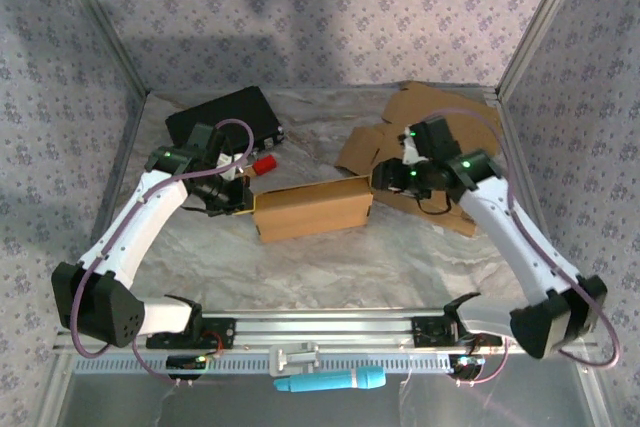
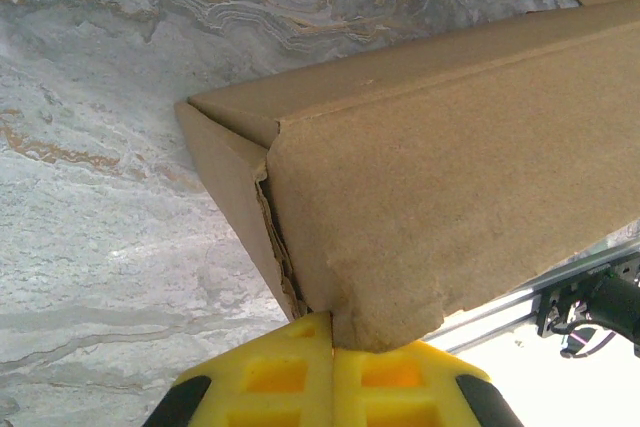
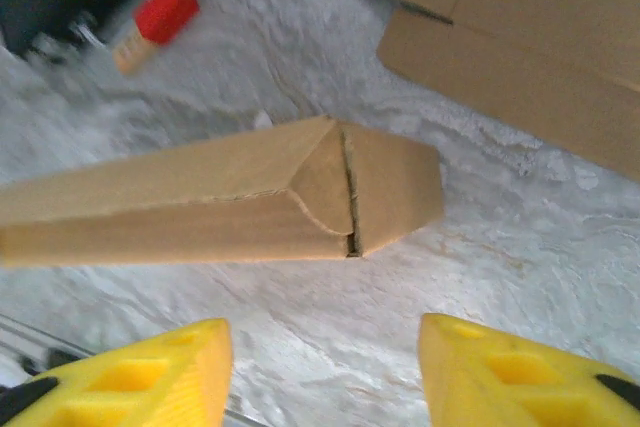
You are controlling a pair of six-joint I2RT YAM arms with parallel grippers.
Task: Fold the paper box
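Black case (image 1: 222,117) back left, red-capped bottle (image 1: 263,164) beside it, flat cardboard (image 1: 440,107) back right, teal cylinder (image 1: 330,380) near edge.

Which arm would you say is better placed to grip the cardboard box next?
Probably right. The right hand is open and aimed at one end of the cardboard box, not touching. The left hand is shut, fingers together against the other end, and would have to open first.

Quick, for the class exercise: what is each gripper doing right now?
Left gripper: closed, tips at the paper box end; whether it pinches cardboard cannot be told.
Right gripper: open, holding nothing.
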